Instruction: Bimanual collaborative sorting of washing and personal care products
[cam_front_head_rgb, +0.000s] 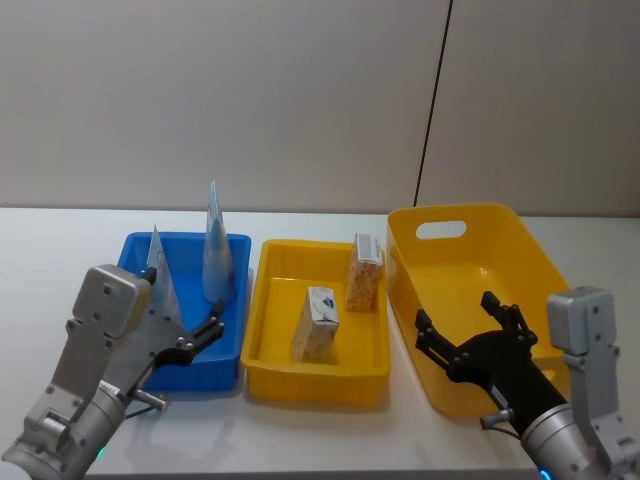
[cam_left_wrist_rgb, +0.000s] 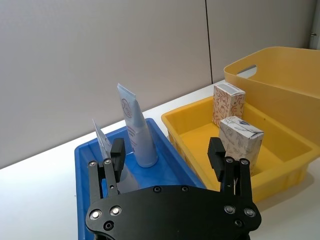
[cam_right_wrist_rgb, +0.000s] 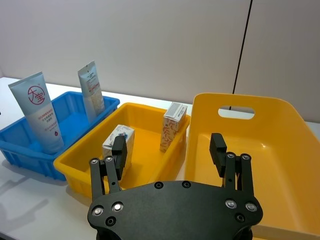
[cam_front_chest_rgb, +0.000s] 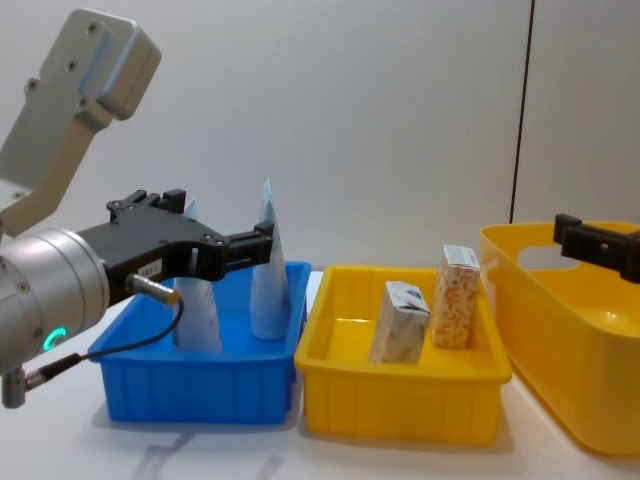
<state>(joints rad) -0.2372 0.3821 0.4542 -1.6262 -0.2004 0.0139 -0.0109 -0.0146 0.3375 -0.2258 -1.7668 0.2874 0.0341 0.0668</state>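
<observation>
The front tube (cam_front_head_rgb: 160, 275) is the hard one to see: only its flat crimped end and part of its pale blue body clear the left gripper (cam_left_wrist_rgb: 167, 150), which hangs over the near end of the blue bin (cam_front_head_rgb: 190, 378) and covers the rest. The back tube (cam_front_head_rgb: 215, 245) stands cap-down in the same bin, soft pale plastic tapering up to a thin crimped edge. From the right wrist the front tube shows a round red logo, while the print on the back tube is too small to read. Next door, in the shallow yellow tray (cam_front_head_rgb: 315, 382), the whitish-blue carton (cam_front_head_rgb: 317, 325) stands near the middle, leaning slightly. The orange-patterned carton (cam_front_head_rgb: 365, 275) stands upright by the far right corner. Both are small card boxes, apart from each other. The left gripper's black fingers are spread wide and hold nothing. The right gripper (cam_right_wrist_rgb: 168, 144) hovers above the big yellow bin (cam_front_head_rgb: 500, 215), a glossy, round-cornered tub with a slot handle, and its jaws are likewise parted and empty. All three bins sit side by side on a plain white table (cam_front_head_rgb: 60, 240).
</observation>
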